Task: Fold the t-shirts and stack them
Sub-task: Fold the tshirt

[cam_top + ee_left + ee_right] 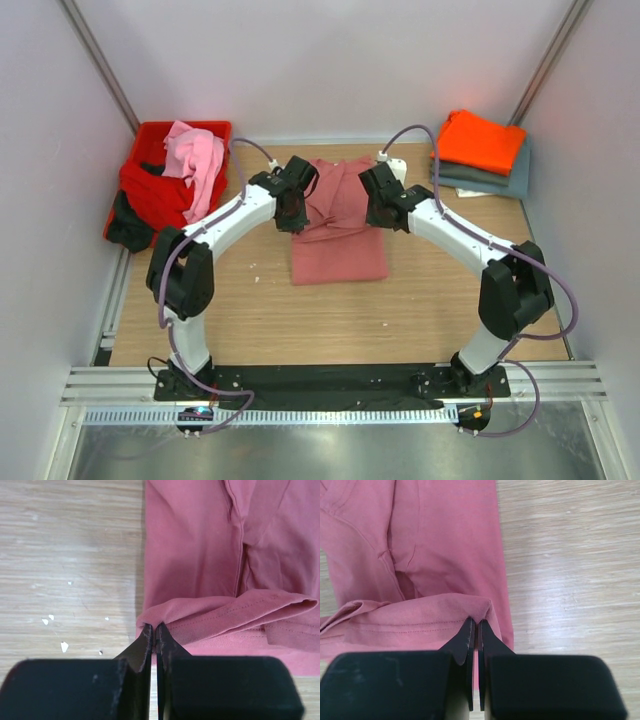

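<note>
Left gripper [154,627] and right gripper [475,622] each clamp a hem corner of the dusty salmon-pink cloth t-shirt [340,255] ahead, seemingly to fold it evenly.

matt cloth shirt [200,555], grained wood table [65,555]

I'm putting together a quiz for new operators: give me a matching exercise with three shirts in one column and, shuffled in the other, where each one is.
Column A
1. salmon-pink t-shirt
2. orange t-shirt
3. light pink t-shirt

Column B
a. draped over the red crate, far left
b. mid-table, edge pinched by the left gripper and the right gripper
c. folded on top of the grey-blue t-shirt, far right

Pairs: 1-b; 2-c; 3-a
</note>
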